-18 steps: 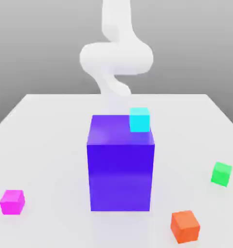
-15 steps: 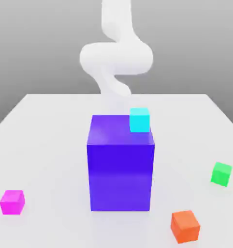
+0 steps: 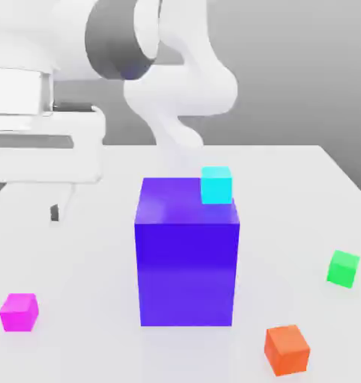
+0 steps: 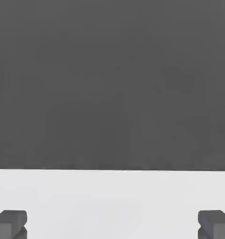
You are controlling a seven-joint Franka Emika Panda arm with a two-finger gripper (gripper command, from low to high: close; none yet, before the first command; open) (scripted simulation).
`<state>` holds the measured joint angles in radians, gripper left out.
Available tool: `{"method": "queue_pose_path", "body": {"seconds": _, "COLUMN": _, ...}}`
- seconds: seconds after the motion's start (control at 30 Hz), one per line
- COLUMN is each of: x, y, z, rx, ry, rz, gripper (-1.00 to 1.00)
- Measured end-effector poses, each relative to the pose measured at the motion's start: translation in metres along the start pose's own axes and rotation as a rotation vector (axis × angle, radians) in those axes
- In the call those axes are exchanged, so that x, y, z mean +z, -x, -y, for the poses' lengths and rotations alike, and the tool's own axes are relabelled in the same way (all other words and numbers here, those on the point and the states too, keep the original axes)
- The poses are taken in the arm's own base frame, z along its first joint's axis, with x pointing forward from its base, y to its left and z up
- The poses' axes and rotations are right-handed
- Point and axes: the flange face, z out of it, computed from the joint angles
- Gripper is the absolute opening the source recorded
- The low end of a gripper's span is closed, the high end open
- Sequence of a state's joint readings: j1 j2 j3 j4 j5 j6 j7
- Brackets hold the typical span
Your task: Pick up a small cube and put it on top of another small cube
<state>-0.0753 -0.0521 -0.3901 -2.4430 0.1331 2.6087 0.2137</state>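
Exterior view: your gripper (image 4: 112, 225) stood wide open, empty, high at view's left. Magenta cube (image 3: 19, 312) sat untouched on table (image 3: 79, 254), near-left corner; green cube (image 3: 343, 268) well apart, right. Approach step; next, you descend over magenta.

White arm (image 3: 180, 90) bent low, fingers (image 4: 10, 223) spread wide — nothing held

Four small cubes (image 3: 19, 312), one block (image 3: 186, 258)

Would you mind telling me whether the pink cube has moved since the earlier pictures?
No. The pink cube sits in the same place, at the exterior view's lower left of the big blue block.
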Motion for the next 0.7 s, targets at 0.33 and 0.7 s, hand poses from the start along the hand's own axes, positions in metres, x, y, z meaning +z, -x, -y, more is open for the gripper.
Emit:
{"method": "queue_pose_path", "body": {"seconds": 0.33, "x": 0.148, "y": 0.033, "z": -0.121, "rx": -0.011, "ry": 0.150, "rz": 0.173, "gripper": 0.00}}
{"method": "queue_pose_path", "body": {"seconds": 0.7, "x": 0.179, "y": 0.040, "z": -0.128, "rx": -0.010, "ry": 0.152, "rz": 0.180, "gripper": -1.00}}
